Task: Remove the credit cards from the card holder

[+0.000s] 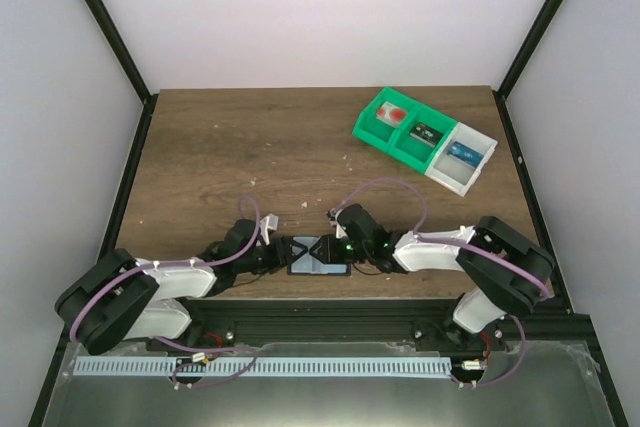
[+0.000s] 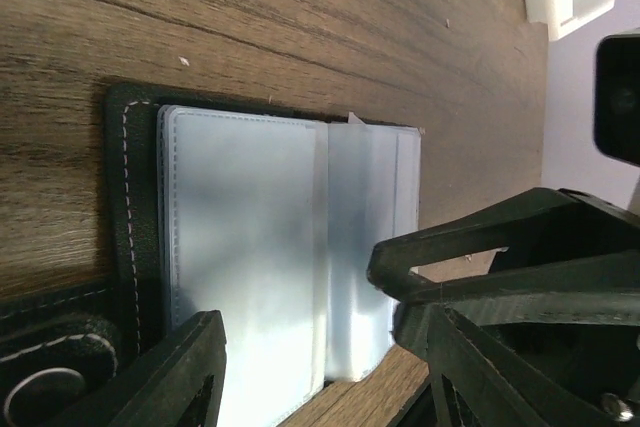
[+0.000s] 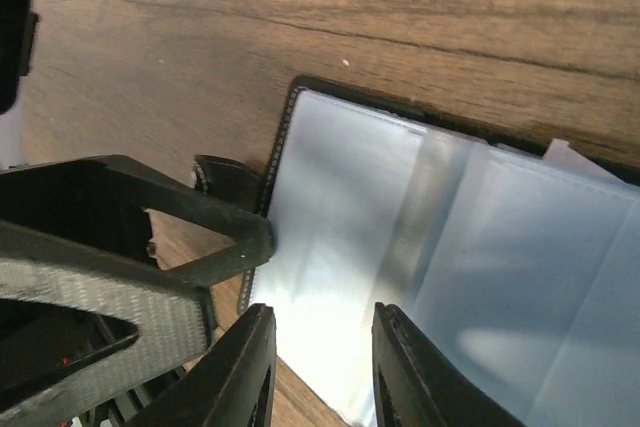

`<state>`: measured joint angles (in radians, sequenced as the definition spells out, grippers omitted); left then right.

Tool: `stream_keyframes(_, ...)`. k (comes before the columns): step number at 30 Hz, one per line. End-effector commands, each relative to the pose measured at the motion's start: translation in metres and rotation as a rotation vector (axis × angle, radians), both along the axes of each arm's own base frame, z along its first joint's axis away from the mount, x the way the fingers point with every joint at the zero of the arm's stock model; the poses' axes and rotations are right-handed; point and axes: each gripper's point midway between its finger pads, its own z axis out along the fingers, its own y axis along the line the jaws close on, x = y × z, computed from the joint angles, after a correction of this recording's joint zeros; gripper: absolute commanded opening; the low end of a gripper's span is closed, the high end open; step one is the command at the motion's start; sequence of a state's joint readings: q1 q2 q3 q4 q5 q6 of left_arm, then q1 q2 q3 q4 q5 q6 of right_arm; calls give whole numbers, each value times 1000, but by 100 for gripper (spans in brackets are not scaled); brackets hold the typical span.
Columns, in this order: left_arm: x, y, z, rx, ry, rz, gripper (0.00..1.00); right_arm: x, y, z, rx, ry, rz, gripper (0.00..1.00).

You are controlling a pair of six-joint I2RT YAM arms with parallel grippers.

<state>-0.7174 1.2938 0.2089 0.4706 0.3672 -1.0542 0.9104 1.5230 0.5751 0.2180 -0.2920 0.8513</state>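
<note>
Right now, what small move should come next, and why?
Probably shut the right gripper on the clear sleeves below it: it hangs open over the card holder, which lies spread open, with the left gripper open at the other end.

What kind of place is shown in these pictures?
Probably a robot test cell in a laboratory: a left arm and a right arm mounted at a wooden table, closed in by white walls on a black frame.

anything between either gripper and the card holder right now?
Nothing visible. The left gripper and right gripper both hang directly over the card holder, one from each end, fingers apart above its clear sleeves. Around it is only the wooden table. The trays sit far off, back right.
</note>
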Motion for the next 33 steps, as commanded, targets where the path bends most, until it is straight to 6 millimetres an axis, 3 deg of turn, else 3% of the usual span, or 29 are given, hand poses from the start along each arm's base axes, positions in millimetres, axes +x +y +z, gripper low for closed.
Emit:
stream_keyframes(1, 1, 5, -3, 10, 11, 21, 58, 4, 12, 0, 2, -5, 7, 25)
stream_keyframes(3, 1, 5, -1, 0, 11, 24, 59, 4, 9, -7, -25, 2, 3, 21)
stream_keyframes(16, -7, 8, -9, -25, 41, 34, 61, -1, -7, -39, -121, 43, -23, 22)
stream_keyframes(33, -1, 11, -8, 58, 37, 35, 61, -3, -16, -43, -112, 30, -50, 17)
